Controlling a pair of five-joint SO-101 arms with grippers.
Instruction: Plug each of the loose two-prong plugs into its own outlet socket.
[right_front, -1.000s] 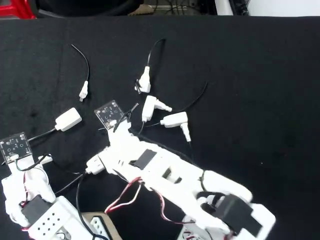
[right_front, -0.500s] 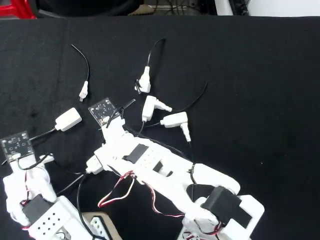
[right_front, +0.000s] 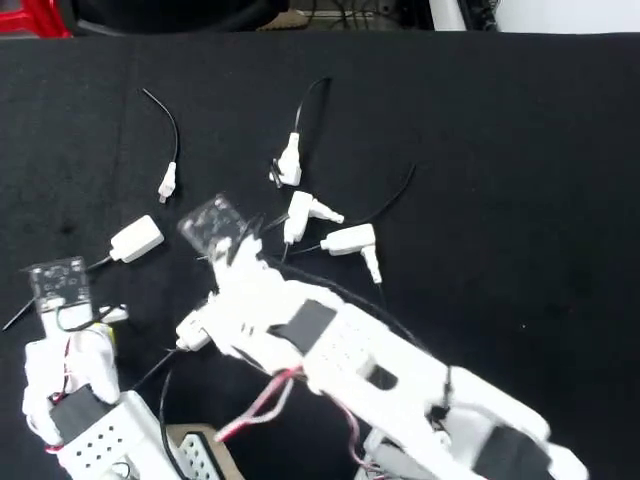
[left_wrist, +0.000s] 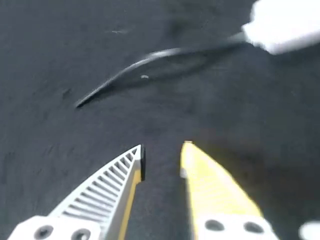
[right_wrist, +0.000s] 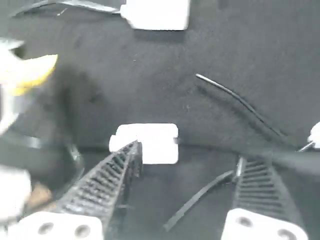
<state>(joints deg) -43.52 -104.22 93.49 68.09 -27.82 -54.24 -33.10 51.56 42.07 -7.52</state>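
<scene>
The wide black desk (right_front: 520, 150) carries everything. The big white right arm (right_front: 340, 340) lies across the middle of it. The white left arm (right_front: 70, 400) stands beside it at the desk's edge.

The right gripper (right_wrist: 187, 154) is open wide and holds nothing. A small flat white block (right_wrist: 150, 142) lies on the desk between its fingers, just beside one finger and well apart from the other. I think the step is to pick this block up. To do it well, the gripper should slide sideways until the block sits in the middle, go down, then close slowly. A thin black cord (right_wrist: 200, 200) lies in the same gap, so it must not get pinched too.

The left gripper (left_wrist: 163, 148) has one white finger and one yellow one. The gap between them is small and it holds nothing. It hovers over bare desk, near the right gripper, and the two should not bump.

A rounded white block with a black cord (right_front: 137, 238) lies near both grippers. A long white plug piece (right_front: 297, 213) and a second white plug piece (right_front: 350, 238) lie just beside each other in the middle. Farther off are a small white plug (right_front: 290, 158) and a tiny white plug (right_front: 167, 182), each with a curved black cord. I think the two in the middle are already plugged in. I cannot tell which pieces are sockets.

The high view gives the whole spread of pieces. The right wrist view gives the close look at the gap around the flat block. The left wrist view follows the rounded block's cord to its loose end (left_wrist: 75, 105).
</scene>
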